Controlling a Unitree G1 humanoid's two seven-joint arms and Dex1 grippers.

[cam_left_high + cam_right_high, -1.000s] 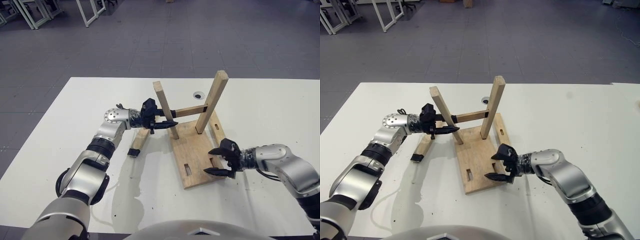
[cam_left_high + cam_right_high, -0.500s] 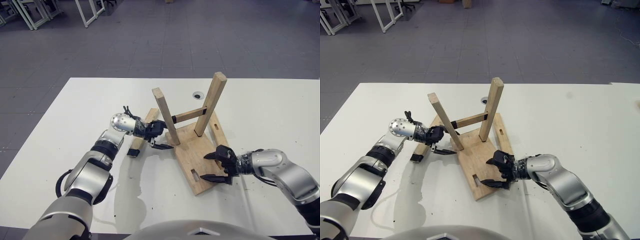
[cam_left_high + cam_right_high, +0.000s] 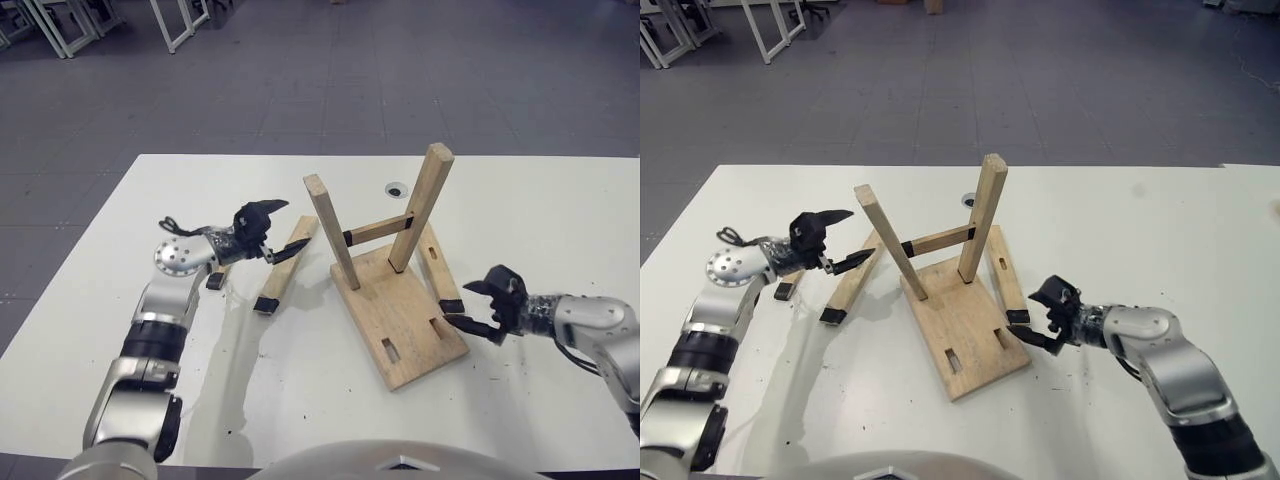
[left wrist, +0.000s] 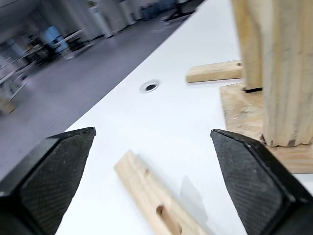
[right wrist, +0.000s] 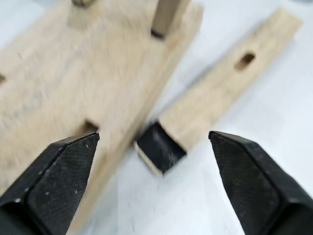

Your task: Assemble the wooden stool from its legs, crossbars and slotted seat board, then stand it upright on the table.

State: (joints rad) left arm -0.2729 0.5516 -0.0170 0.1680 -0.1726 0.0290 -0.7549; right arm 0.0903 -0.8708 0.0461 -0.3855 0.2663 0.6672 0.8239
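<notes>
White table [image 3: 560, 190]. Seat board [image 3: 400, 310] lay flat just inward of the right gripper [image 3: 460, 304], two legs [image 3: 421, 205] upright in it and a crossbar [image 3: 378, 230] joining them. Right gripper was spread wide, with the black-capped end of a loose leg [image 3: 440, 272] between its fingers (contact unclear). Left gripper [image 3: 295, 224] gaped wide well above a second loose leg [image 3: 285, 265].

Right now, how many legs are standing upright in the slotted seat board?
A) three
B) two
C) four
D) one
B: the left upright leg and the right upright leg stand in the seat board, while one loose leg and a second loose leg lie flat on the table.
</notes>
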